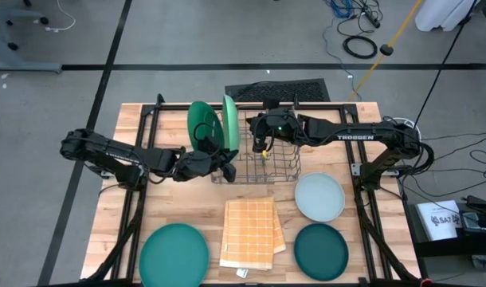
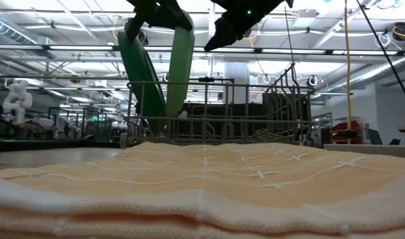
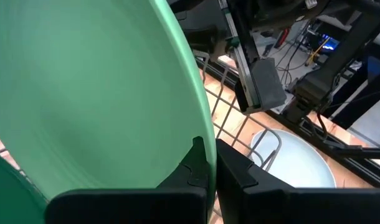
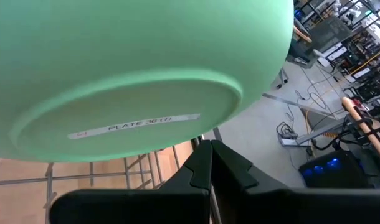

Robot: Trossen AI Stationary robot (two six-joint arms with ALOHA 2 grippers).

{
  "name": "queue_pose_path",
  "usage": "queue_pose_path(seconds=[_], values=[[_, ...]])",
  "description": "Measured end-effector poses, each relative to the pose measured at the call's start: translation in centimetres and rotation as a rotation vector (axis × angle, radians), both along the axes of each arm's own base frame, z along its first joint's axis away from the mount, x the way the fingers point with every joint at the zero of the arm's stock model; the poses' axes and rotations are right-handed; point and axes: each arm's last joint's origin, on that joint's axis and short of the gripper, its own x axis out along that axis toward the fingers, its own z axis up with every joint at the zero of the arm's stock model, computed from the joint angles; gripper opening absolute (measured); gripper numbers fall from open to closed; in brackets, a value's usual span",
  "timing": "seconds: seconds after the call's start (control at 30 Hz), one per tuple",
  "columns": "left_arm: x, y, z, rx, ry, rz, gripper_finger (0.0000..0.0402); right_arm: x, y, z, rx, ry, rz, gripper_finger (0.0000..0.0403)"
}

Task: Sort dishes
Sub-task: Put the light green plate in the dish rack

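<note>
Two plates stand on edge at the left end of the grey wire rack [image 1: 255,159]: a mid green plate [image 1: 201,123] and, to its right, a light green plate [image 1: 229,121]. My left gripper [image 3: 207,167] is shut on the light green plate [image 3: 96,87]. My right gripper [image 4: 210,163] is shut with nothing in it, just right of that plate, facing its underside [image 4: 128,68]. In the low view both plates [image 2: 179,66] lean with their lower edges down inside the rack [image 2: 216,109]. My left gripper pinches the light green plate's rim [image 3: 201,142] between its two fingers, coming from the table's left and slanting slightly down. The plate stands on edge, its lower part inside the rack. My right gripper's fingertips [image 4: 205,146] lie close under the plate's underside; whether they touch it I cannot tell.
A teal plate [image 1: 174,253] lies at the near left, a pale blue-grey plate [image 1: 319,196] right of the rack and a dark teal plate [image 1: 321,251] at the near right. An orange-yellow checked cloth [image 1: 249,231] lies folded near the front centre.
</note>
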Motion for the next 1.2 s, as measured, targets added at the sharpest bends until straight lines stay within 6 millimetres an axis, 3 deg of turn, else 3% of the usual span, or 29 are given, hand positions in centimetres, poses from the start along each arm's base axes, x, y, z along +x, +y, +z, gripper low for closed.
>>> queue_pose_path(seconds=[0.43, 0.83, 1.2], values=[[0.8, -0.2, 0.4, 0.043, -0.053, -0.049, 0.0010, -0.4, 0.0, 0.4, -0.017, 0.006, -0.001, 0.0000], [2.6, -0.5, -1.8, 0.034, -0.030, -0.039, 0.0010, -1.2, 0.3, 1.5, -0.024, -0.016, 0.000, 0.0000], [2.8, -0.5, -2.0, 0.030, -0.027, -0.030, 0.0012, -1.3, 0.3, 1.2, -0.009, 0.012, -0.002, 0.0000]])
